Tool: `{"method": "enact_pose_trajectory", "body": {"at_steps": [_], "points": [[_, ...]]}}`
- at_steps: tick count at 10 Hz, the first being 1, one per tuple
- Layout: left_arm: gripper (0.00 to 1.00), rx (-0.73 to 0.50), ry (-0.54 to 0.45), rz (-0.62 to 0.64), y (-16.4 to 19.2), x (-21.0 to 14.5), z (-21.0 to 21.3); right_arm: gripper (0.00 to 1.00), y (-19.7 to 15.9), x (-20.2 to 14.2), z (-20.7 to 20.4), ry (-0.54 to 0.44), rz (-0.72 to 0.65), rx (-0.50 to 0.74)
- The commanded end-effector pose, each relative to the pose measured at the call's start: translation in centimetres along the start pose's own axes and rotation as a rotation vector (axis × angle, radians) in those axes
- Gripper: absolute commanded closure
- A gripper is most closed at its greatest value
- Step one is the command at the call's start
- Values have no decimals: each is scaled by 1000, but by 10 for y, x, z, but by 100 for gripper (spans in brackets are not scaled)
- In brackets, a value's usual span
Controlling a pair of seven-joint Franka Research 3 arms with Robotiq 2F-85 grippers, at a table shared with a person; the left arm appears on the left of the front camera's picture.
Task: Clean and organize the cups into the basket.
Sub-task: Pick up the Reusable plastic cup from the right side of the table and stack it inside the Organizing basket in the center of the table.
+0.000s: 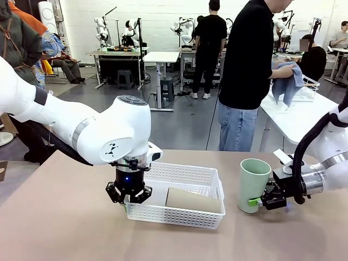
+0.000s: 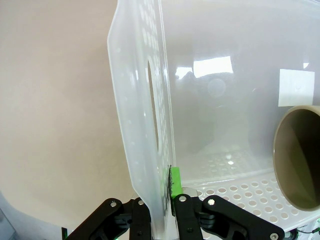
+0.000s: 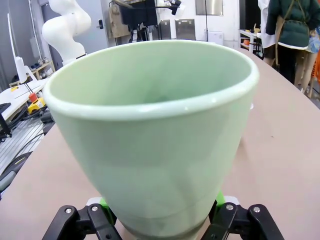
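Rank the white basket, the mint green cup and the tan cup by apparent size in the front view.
Largest: white basket.
Then mint green cup and tan cup, about alike; tan partly hidden.

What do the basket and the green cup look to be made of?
Basket: looks like thin white plastic, glossy and slightly see-through, with moulded rows of holes in its walls. Green cup: opaque, matte, with a thick rounded rim; it could be ceramic or hard plastic, and the look leaves that open.

Upright mint cup (image 1: pixel 254 185) near white basket (image 1: pixel 179 216)
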State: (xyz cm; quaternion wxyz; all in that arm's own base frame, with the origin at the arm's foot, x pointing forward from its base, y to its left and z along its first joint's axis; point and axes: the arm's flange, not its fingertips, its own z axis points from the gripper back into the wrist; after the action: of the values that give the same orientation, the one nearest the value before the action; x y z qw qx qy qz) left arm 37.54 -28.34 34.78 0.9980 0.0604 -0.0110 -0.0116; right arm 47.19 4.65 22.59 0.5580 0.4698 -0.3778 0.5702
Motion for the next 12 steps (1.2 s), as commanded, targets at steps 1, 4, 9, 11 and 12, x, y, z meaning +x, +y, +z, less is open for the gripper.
{"method": "enact_pose_trajectory", "body": {"at_steps": [1,4,9,11,12], "points": [[100,3,-6,-9,1,-2,1,100,-3,0,5,5,-6,28],[100,3,-6,-9,1,-2,1,100,56,53,11,89,-95,104],[100,3,-6,-9,1,-2,1,100,164,199,48,164,-46,90],[100,3,-6,-9,1,-2,1,100,168,204,47,140,-66,62],[100,3,-6,-9,1,-2,1,100,169,213,49,167,-20,91]]}}
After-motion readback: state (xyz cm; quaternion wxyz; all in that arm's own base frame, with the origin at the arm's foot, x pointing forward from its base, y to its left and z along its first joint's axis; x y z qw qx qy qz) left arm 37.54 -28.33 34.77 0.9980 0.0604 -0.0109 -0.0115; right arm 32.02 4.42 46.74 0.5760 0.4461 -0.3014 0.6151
